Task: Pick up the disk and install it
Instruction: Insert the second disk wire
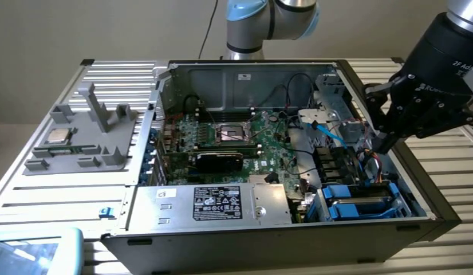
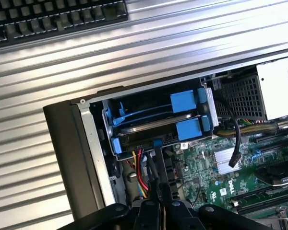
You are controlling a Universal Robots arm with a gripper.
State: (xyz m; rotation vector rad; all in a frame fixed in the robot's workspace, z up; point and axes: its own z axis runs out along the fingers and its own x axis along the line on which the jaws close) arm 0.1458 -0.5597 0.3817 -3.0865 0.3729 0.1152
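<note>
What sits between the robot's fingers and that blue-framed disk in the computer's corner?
In the wrist view, red, yellow and black cables lie between the closed fingers and the disk.

The disk (image 2: 153,125) sits in its blue bracket (image 2: 187,101) inside the drive cage, so just one thin metal edge shows and its label is hidden. In the exterior view the gripper (image 1: 383,144) has its fingertips above the case wall's rim, over cables, and the arm (image 1: 271,20) is cut off by the upper edge. In the wrist view the keyboard (image 2: 53,17) runs out of frame, and the print on the power supply's label (image 1: 219,201) is too small to read.
</note>
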